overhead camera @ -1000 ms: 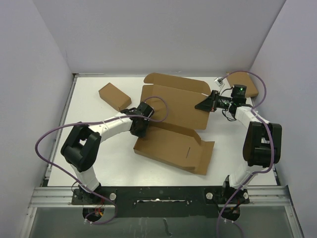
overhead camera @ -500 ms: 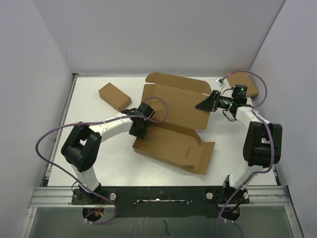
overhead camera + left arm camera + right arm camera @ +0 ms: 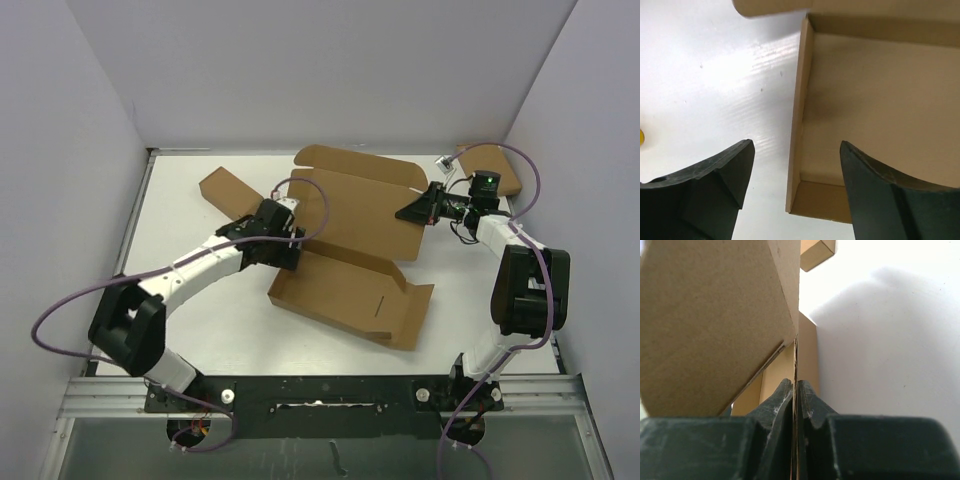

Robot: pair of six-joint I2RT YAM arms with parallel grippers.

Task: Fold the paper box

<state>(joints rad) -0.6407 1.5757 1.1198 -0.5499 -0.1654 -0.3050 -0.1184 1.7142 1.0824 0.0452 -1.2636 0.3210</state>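
Observation:
The paper box (image 3: 345,290) is the big brown die-cut cardboard sheet mid-table, its front part folded into walls and a wide lid raised at the rear. My left gripper (image 3: 290,245) is open at the box's left side. In the left wrist view the box's upright left wall (image 3: 796,125) stands between the spread fingers (image 3: 725,175) without touching them. My right gripper (image 3: 408,212) is shut on the right edge of the box's raised lid. The right wrist view shows the thin cardboard edge (image 3: 796,360) pinched between the closed fingertips of the right gripper (image 3: 796,384).
A small ready-made brown box (image 3: 230,193) lies at the back left, just behind my left wrist. Another small box (image 3: 497,168) sits at the back right corner. White walls close in the table on three sides.
My left gripper has opened, let go of the box's left wall and risen a little, its elbow swinging outward. The right gripper has stayed put.

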